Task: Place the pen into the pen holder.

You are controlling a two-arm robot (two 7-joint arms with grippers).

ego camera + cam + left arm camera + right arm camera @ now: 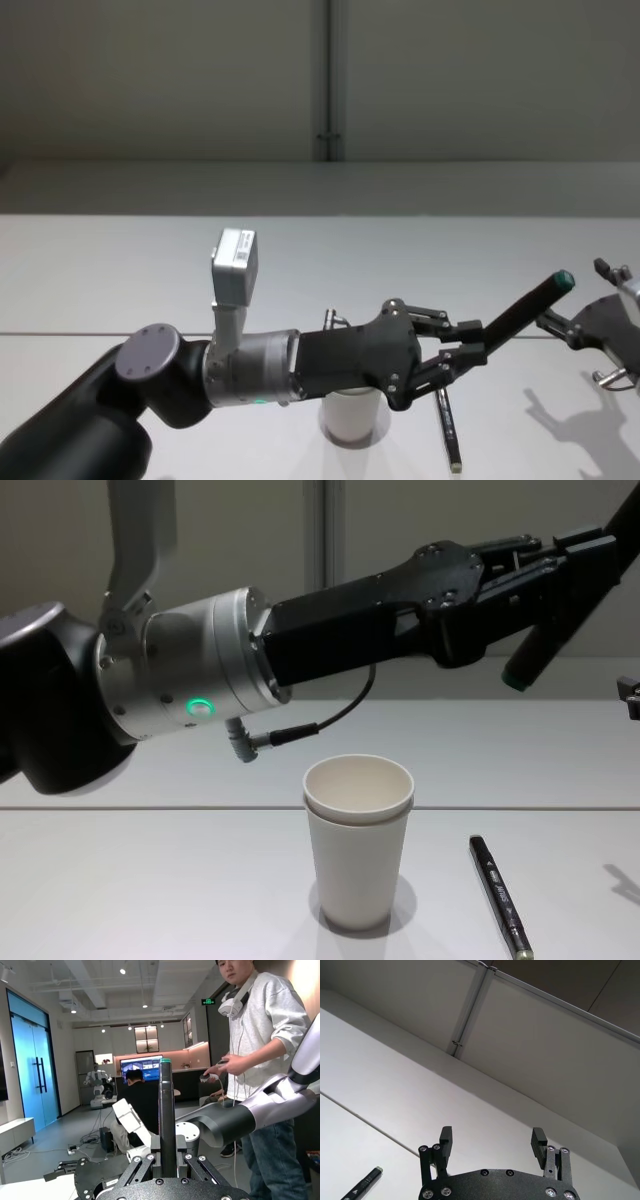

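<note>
My left gripper is shut on a black pen with a green end, held in the air and slanting up to the right. The pen holder, an off-white paper cup with a doubled rim, stands upright on the table below the left arm, left of the gripper. In the left wrist view the held pen stands between the fingers. My right gripper is open and empty, at the right, close to the held pen's green end. A second black pen lies flat on the table right of the cup.
The table is white with a seam line across it, and a grey partition wall stands behind it. The lying pen shows in the right wrist view. My right arm crosses the left wrist view.
</note>
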